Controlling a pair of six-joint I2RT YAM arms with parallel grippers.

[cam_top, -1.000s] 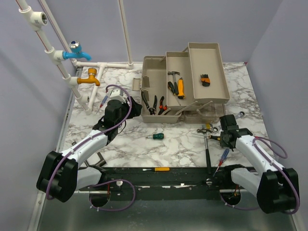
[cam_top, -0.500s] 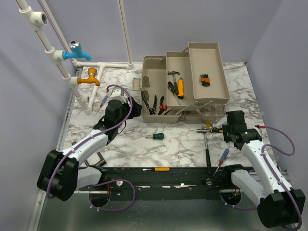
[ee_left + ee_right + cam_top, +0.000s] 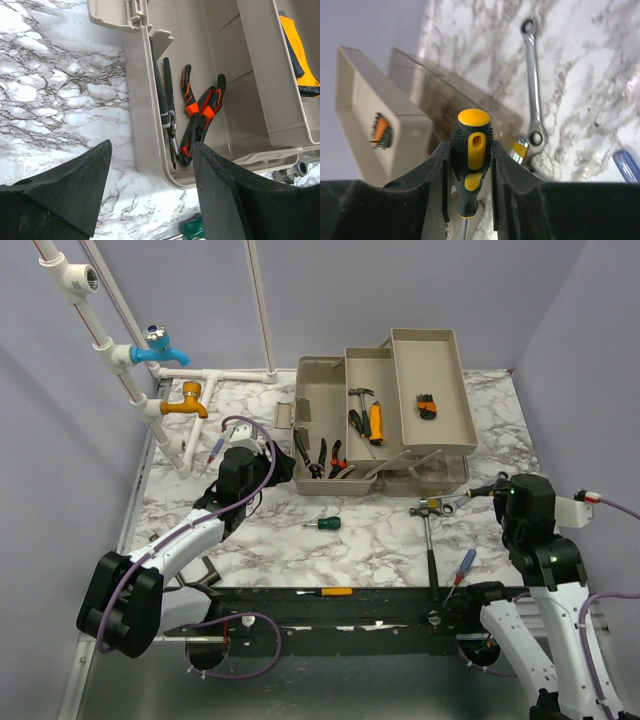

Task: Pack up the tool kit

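Toolbox (image 3: 445, 435): beige-grey plastic, smooth and boxy, at upper centre of the overhead view; its trays fold out in steps toward the upper right.
Table (image 3: 380, 540): glossy white marble pattern with grey veins.
Left gripper (image 3: 150, 150): matt black wedge fingers spread wide, pinching nothing, over the toolbox's left wall.
Right gripper (image 3: 471, 150): black pads pressed together on the screwdriver (image 3: 472, 145) handle, at the right of the overhead view, beside the toolbox's near right corner.
Screwdriver: ribbed black rubber grip, domed yellow cap, oval yellow inset, thin steel shaft.
Pliers (image 3: 197, 120): dark steel jaws with orange, red and black sleeved handles, lying in the toolbox's deep left bay.
Left wrist alone shows: the pliers' crossed handles up close and the moulded latch tab at the toolbox's top left corner.
Right wrist shows: the smoky translucent lid (image 3: 427, 87); a slim bright wrench (image 3: 534, 90) with a ring at each end, flat on the table.
Overhead shows: hex keys (image 3: 426, 405) fanned in the top tray; a hammer (image 3: 431, 540) and a stubby green screwdriver (image 3: 325, 523) on the table in front of the toolbox.
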